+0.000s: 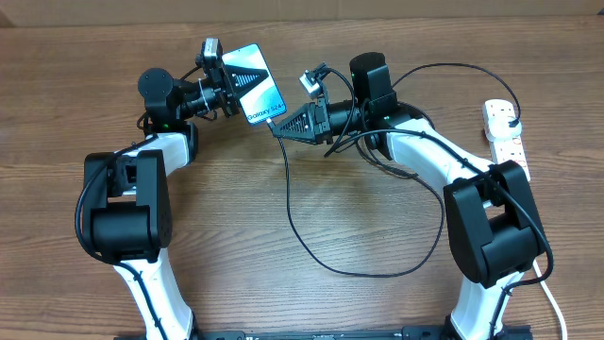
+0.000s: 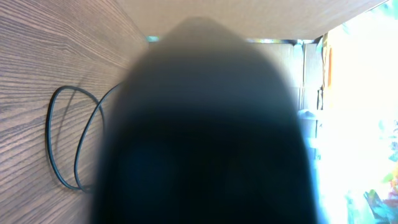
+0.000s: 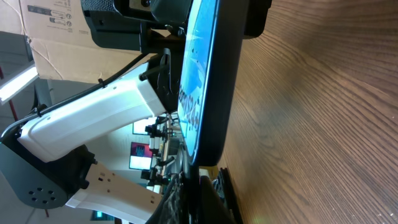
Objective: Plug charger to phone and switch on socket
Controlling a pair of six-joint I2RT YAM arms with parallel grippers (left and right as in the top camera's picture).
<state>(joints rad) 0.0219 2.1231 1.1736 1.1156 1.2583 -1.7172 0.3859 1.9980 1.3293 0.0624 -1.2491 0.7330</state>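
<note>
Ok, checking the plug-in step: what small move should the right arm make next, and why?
Probably ease the right gripper toward the phone: it grips the charger tip beside the phone's short edge, the left gripper holds the phone up, seating unclear.

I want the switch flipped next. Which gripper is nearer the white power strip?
Right. The right gripper, holding the charger at the end of the phone, has the power strip off to its right. The left gripper, clamped on the phone, is farther left.
</note>
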